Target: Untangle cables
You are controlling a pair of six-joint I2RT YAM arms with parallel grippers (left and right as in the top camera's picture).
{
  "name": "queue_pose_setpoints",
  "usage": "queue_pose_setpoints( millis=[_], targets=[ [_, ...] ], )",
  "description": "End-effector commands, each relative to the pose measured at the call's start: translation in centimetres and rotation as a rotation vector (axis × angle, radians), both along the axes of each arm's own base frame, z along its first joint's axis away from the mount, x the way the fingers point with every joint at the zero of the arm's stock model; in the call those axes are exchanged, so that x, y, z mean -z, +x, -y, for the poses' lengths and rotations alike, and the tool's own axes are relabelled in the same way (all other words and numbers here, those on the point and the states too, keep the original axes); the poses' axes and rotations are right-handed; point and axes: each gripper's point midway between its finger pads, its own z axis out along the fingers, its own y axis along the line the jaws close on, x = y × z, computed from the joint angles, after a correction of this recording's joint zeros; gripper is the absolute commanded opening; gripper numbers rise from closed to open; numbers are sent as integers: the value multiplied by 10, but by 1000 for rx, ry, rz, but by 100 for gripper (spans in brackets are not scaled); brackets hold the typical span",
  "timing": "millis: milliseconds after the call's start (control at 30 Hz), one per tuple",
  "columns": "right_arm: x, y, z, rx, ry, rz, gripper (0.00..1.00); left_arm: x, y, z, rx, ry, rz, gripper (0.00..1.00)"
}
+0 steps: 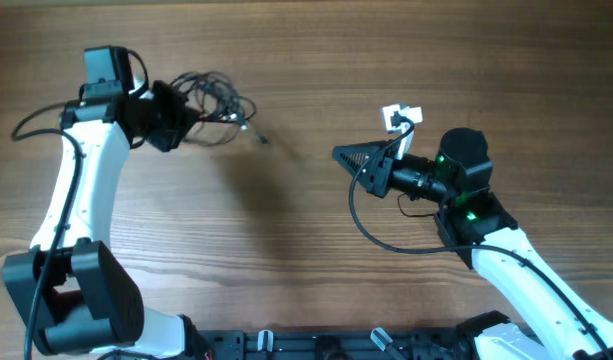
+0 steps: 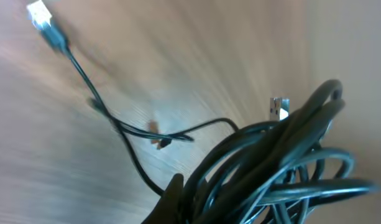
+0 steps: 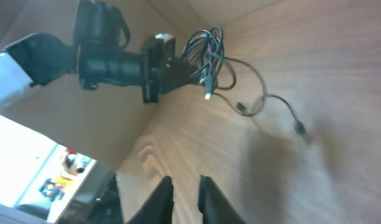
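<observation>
The cables (image 1: 211, 98) are a tangled bundle of thin black cords at the far left of the table. My left gripper (image 1: 178, 125) is shut on the bundle's near side. In the left wrist view the coils (image 2: 289, 162) fill the lower right beside one dark finger (image 2: 173, 198). A silver plug (image 2: 278, 109) sticks up from the coils, and a loose cord runs to a pale plug (image 2: 41, 15). That loose cord (image 1: 263, 137) trails right of the bundle. My right gripper (image 1: 338, 154) hovers mid-table, well right of the cables (image 3: 206, 53). Its fingers (image 3: 185, 186) stand a narrow gap apart, holding nothing.
The wooden table (image 1: 286, 230) carries nothing else. A white camera mount sits by the right arm's wrist, and that arm's own thick black wire (image 1: 371, 225) loops below it. A dark rail (image 1: 316, 345) runs along the near edge.
</observation>
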Motion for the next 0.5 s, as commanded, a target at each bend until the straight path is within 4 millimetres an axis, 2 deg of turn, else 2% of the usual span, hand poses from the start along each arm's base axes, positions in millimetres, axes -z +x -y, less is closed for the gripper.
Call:
queue_pose_setpoints(
  millis=[0,67,200,300,367,467],
  targets=[
    [-1,15,6,70,-56,72,23,-45,-16,79,590,-127,366,4],
    [-5,21,8,86,-107,73,30,-53,-26,100,703,-168,431,4],
    [-4,20,11,60,-265,70,40,-56,-32,125,770,-172,453,4],
    [-11,13,-2,8,-345,153,49,-53,-33,137,795,-149,457,5],
    [-7,16,-6,58,-405,169,50,-51,-34,142,803,-137,446,4],
    [-17,4,-29,28,-451,251,50,-39,-32,145,745,-80,363,4]
  ],
)
